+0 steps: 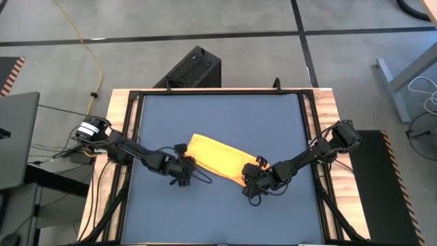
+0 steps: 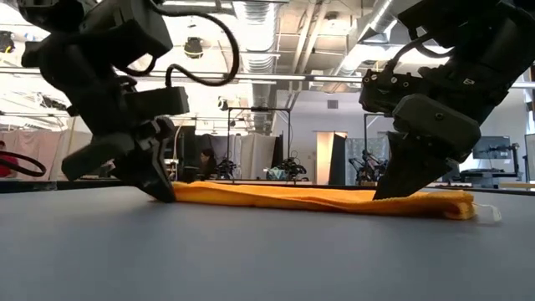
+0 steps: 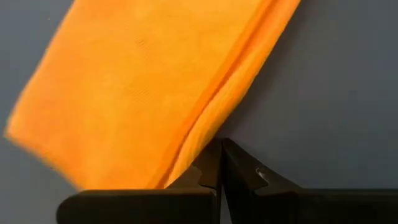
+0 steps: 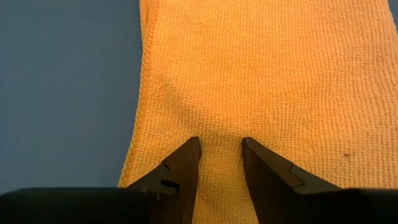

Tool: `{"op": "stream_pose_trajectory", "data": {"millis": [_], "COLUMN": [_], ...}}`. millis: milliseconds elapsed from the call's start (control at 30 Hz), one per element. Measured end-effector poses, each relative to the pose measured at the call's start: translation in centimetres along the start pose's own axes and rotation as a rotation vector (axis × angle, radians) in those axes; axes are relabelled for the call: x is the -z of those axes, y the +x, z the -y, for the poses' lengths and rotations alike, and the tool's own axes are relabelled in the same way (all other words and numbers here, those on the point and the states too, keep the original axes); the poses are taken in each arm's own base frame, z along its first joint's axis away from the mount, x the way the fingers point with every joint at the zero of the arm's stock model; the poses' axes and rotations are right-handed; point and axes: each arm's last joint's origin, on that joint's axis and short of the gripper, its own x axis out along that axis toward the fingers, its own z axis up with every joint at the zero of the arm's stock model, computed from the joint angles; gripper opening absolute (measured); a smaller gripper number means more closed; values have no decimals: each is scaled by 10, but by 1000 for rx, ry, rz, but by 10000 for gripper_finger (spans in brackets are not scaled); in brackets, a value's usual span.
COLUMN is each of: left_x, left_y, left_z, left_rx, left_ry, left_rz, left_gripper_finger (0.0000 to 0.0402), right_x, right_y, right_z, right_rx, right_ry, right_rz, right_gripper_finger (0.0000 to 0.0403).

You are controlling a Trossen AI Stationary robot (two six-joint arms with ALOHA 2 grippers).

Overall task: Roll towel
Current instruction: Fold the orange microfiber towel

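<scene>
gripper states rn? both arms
Left gripper: shut, at the towel's edge, nothing visibly gripped.
Right gripper: open, fingertips on the towel.

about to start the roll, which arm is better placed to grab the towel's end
Right. The right gripper sits open on the towel, fingers pressing its end. The left gripper is shut beside the edge, holding nothing.

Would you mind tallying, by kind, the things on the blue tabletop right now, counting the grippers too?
Yellow towel: 1, folded into a strip.
Grippers: 2, the left gripper with jaws shut at one end, the right gripper with jaws slightly apart over the other end.
Total: 3.
</scene>
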Motion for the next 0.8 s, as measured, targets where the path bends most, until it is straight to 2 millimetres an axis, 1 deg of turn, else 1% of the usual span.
{"op": "stream_pose_trajectory", "data": {"millis": [267,500,800], "left_x": [9,10,8], "left_y": [0,3,4], "left_z": [-6,-15,-15], "left_rx": [-128,-198,-197], "left_ry": [76,60,49], "left_rz": [-69,-81,-70], "left_gripper_finger": [0,0,0], "right_x": [0,0,0], "right_y": [0,0,0], "right_z": [0,0,0], "right_rx": [0,-1,-1], "right_ry": [3,9,11], "right_rz": [0,1,1], "right_gripper_finger": [150,150,150]}}
